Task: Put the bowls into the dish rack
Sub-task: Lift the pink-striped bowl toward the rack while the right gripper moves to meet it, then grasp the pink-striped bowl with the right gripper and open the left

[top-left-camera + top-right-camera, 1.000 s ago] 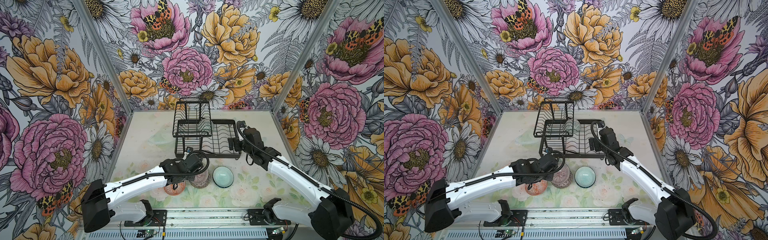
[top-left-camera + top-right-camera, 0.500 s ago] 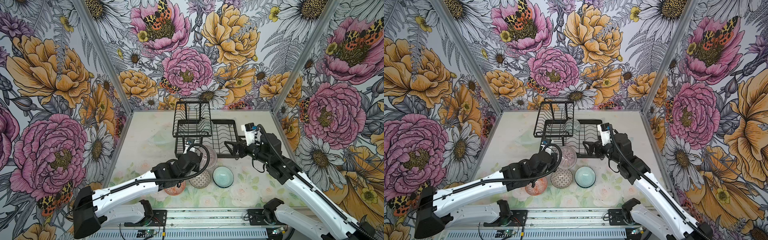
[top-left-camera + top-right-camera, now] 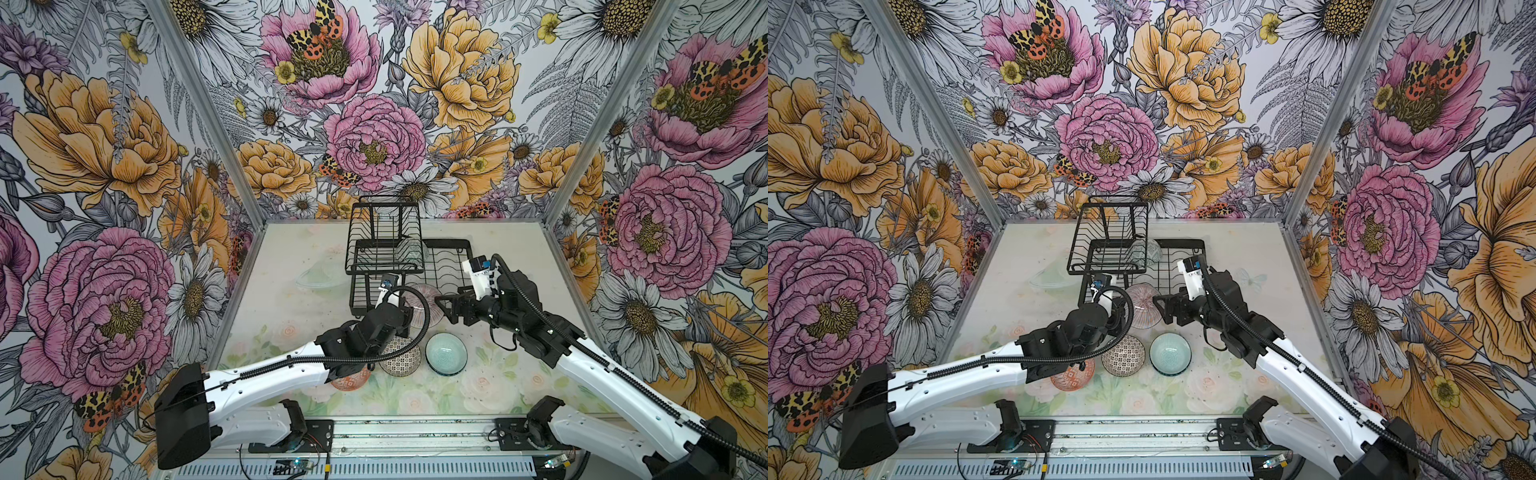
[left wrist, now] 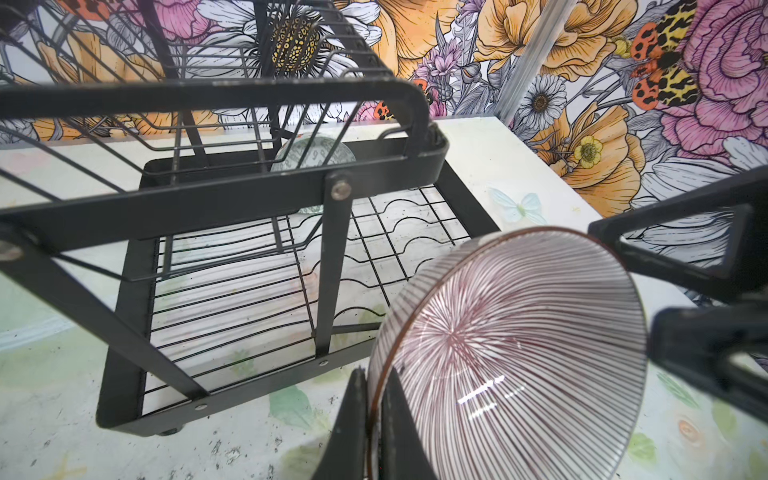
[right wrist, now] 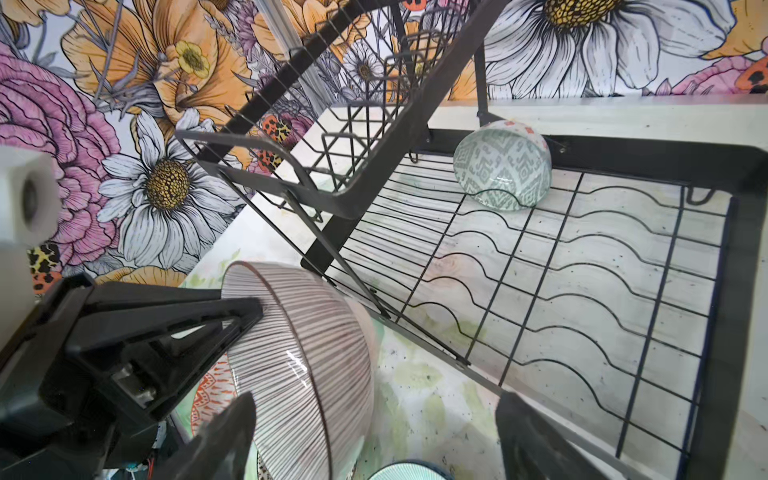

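Pink ribbed bowl [image 4: 507,353] tilted, mouth sideways, rim pinched in left tool [image 4: 374,386]

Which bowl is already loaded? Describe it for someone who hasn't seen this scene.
Find the large black two-tier wire dish rack. At its lower tray's far edge, beside the raised basket, rests a small ceramic bowl. Unlike the pink striped bowl nearby, its pattern is grey-green geometric.

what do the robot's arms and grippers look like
Both the left arm and the right arm have glossy white links, black joints and wrists, and a black ribbed cable running alongside. Each wrist carries a small white camera block. The jaws are black, triangular, open-framed.
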`<state>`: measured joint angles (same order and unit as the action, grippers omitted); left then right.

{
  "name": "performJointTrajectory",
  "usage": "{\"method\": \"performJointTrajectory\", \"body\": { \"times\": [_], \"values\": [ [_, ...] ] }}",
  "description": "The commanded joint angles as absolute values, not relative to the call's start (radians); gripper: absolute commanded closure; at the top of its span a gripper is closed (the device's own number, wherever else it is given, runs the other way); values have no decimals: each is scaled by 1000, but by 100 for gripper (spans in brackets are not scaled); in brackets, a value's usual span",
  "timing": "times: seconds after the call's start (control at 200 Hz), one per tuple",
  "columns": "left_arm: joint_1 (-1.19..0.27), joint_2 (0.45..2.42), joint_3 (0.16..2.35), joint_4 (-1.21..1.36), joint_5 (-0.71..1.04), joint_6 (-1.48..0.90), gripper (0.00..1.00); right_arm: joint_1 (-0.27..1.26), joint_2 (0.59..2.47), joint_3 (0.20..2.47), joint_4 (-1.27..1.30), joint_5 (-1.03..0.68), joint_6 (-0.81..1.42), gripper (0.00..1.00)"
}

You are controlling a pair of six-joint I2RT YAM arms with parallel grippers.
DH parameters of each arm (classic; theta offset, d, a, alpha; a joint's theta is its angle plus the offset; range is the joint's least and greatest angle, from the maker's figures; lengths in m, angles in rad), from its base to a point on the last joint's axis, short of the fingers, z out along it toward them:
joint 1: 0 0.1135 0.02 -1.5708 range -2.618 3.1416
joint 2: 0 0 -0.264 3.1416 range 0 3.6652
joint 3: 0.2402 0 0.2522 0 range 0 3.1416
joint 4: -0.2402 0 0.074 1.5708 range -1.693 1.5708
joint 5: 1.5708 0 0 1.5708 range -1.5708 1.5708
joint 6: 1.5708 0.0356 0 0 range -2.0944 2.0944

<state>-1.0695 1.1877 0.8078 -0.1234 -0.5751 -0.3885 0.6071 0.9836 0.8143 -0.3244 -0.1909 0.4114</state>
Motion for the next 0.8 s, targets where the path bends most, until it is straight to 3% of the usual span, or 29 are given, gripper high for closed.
{"method": "performJointTrajectory", "body": {
  "times": [0.0, 0.145, 0.255, 0.601, 0.791],
  "values": [
    [-1069, 1209, 833, 8, -561, -371, 100, 626, 1013, 820, -324, -91, 442, 14],
    [-1069, 1227, 846, 31, -549, -377, 100, 630, 1055, 837, -322, -44, 466, 30],
    [-1069, 1230, 851, 38, -556, -371, 100, 630, 1083, 848, -323, -43, 466, 48],
    [-1040, 1252, 858, 92, -522, -358, 100, 629, 1143, 874, -311, -41, 466, 64],
    [-1032, 1271, 861, 102, -487, -359, 100, 627, 1156, 891, -312, -17, 453, 88]
  ]
}}
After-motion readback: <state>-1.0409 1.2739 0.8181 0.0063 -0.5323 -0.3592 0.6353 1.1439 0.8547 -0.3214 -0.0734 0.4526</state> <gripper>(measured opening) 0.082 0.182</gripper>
